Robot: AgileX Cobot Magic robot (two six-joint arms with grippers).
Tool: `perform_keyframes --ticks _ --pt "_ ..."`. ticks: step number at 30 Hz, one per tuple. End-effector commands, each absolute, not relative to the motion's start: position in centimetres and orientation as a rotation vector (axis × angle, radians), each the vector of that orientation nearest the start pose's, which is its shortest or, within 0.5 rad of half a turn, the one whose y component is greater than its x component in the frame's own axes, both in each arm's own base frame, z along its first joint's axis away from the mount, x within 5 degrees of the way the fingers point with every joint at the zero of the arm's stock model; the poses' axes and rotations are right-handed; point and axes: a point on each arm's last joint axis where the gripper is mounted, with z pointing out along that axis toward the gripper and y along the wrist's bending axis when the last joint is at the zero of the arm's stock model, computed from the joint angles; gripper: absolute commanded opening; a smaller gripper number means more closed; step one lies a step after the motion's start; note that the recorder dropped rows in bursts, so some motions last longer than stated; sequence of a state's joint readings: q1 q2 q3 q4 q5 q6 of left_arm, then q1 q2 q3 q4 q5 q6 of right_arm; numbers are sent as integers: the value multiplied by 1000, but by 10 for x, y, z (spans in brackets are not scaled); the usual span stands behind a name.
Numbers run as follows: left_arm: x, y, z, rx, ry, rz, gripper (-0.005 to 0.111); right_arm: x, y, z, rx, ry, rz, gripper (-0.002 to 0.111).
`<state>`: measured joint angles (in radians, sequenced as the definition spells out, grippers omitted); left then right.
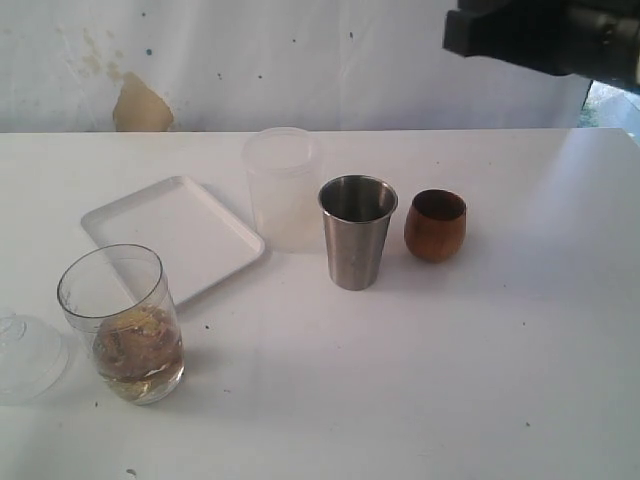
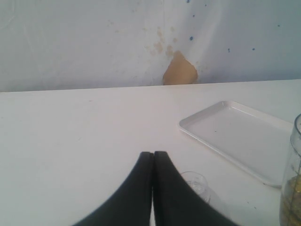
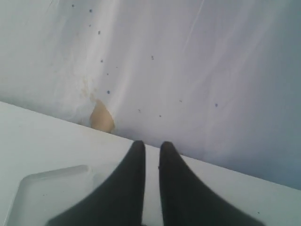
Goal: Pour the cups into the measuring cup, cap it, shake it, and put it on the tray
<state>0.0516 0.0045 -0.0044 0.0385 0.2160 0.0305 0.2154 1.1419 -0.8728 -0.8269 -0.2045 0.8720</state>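
**Exterior view: six things on a white table, neither pincer holding anything**

Far left, cut by the frame edge: clear lid (image 1: 25, 355), flat on the table (image 1: 480, 380). Just beside it, nearest the camera: measuring cup (image 1: 122, 325), upright, uncapped, with yellowish-brown liquid (image 1: 138, 362) in the lower half. Behind and right of that: white tray (image 1: 172, 235), flat on the table. Centre rear: frosted plastic cylinder (image 1: 283, 188), upright, just past the tray's far corner. In front and right of it: steel tumbler (image 1: 356, 232), upright, mouth up. Right again, near but not touching: wooden cup (image 1: 435, 225), upright. Top right corner: dark part of the right arm (image 1: 545, 40), high above the table.

Left wrist view: left gripper (image 2: 153, 154) clenched, fingers pressed together with nothing between, over the table by the lid.

Right wrist view: right gripper (image 3: 152, 145) parted by a narrow gap, nothing between the fingers, raised, facing the spotted white backdrop (image 3: 188, 70).
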Motion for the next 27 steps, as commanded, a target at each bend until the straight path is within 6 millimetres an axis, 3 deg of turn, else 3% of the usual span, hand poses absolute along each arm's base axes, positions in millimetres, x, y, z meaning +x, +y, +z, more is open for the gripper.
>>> perform_keyframes --ticks 1,9,14,21,27 --pt "56 3 195 10 1688 90 1 210 54 376 -196 1573 290 2" --pt "56 3 195 10 1688 90 1 134 43 380 -192 1376 393 0" --pt "56 3 195 10 1688 90 1 97 35 375 -145 1299 438 0" --pt "56 3 195 10 1688 90 1 62 27 381 -146 1167 447 0" --pt "56 3 195 10 1688 90 1 47 24 385 -149 1108 448 0"
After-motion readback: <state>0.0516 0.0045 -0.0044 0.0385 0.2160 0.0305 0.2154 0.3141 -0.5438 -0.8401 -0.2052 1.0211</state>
